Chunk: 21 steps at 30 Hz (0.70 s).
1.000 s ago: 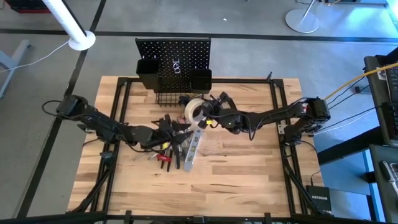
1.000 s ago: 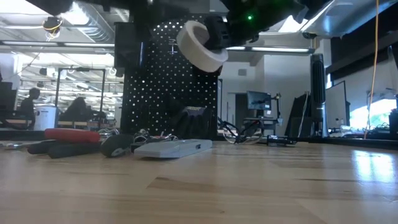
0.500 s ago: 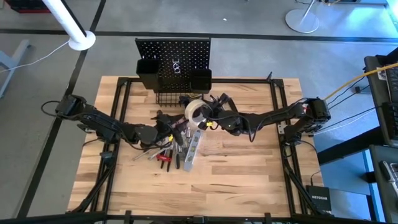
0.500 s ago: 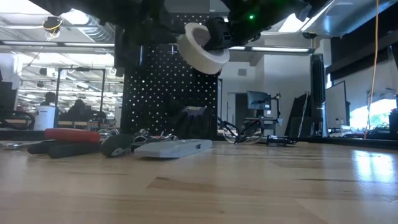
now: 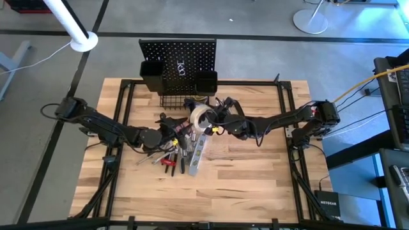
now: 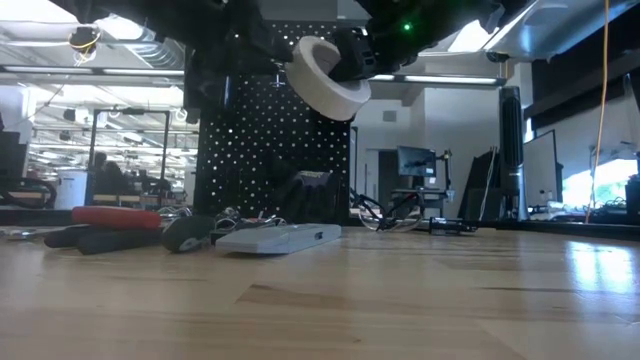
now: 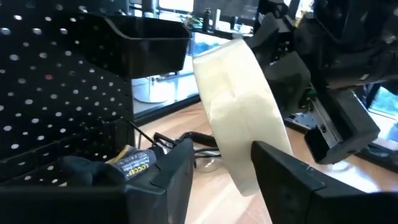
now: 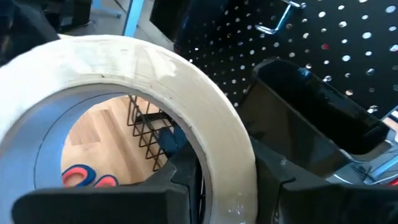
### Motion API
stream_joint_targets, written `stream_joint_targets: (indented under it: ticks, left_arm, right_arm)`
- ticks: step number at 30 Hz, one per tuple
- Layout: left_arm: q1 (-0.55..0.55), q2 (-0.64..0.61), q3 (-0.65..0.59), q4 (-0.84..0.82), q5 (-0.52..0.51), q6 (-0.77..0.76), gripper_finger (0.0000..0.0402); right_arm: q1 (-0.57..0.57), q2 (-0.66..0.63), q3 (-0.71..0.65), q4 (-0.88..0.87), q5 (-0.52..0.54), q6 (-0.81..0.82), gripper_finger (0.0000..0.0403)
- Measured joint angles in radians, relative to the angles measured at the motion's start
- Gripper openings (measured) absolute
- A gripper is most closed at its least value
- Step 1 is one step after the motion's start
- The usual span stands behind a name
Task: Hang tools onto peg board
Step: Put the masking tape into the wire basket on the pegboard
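My right gripper (image 5: 211, 120) is shut on the pale tape roll (image 5: 200, 117), held high above the table in front of the black peg board (image 5: 177, 61); the low view shows the roll (image 6: 325, 75) near the board's top (image 6: 270, 140). My left gripper (image 7: 224, 152) is open and raised just left of the roll. Its two fingers stand on either side of the roll's lower edge (image 7: 245, 168); I cannot tell if they touch it. The other tools (image 5: 174, 153) lie in a pile on the table, the silver level bar (image 6: 278, 238) and red-handled pliers (image 6: 115, 215) among them. My right gripper pinches the wall of the tape roll (image 8: 221, 168), one finger inside the ring and one outside. It comes at the roll from the table's right side, roughly level. The roll is lifted clear of the table and tilted, its open face turned partly toward the near side.
Black bins (image 5: 153, 80) and a wire basket (image 5: 176, 101) hang on the peg board's lower part. A metal hook (image 8: 277, 18) sticks out of the board. The near half of the wooden table (image 5: 243, 185) is bare. People sit in the room far behind.
My left gripper has come down a little and gone toward the far edge and the tape roll, so that it now shows at the top of the low view beside the roll. The roll has stayed almost in place.
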Motion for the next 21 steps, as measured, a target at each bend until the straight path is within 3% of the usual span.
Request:
stream_joint_targets:
  ticks: [5, 10, 15, 21]
  left_arm:
    - [0.000, -0.085, 0.000, -0.127, 0.152, -0.074, 0.0199]
    - [-0.004, -0.145, 0.001, -0.208, 0.348, -0.082, 0.0218]
    - [-0.019, -0.146, 0.001, -0.200, 0.391, -0.048, 0.0212]
    - [-0.043, -0.145, 0.001, -0.123, 0.450, 0.059, 0.0194]
  right_arm:
    - [0.001, 0.000, 0.000, -0.005, -0.052, 0.008, 0.0090]
    - [-0.001, 0.000, 0.001, 0.065, -0.221, 0.024, 0.0090]
    - [-0.001, 0.001, 0.001, 0.129, -0.352, 0.023, 0.0090]
    - [-0.001, 0.028, 0.001, 0.200, -0.415, 0.028, 0.0090]
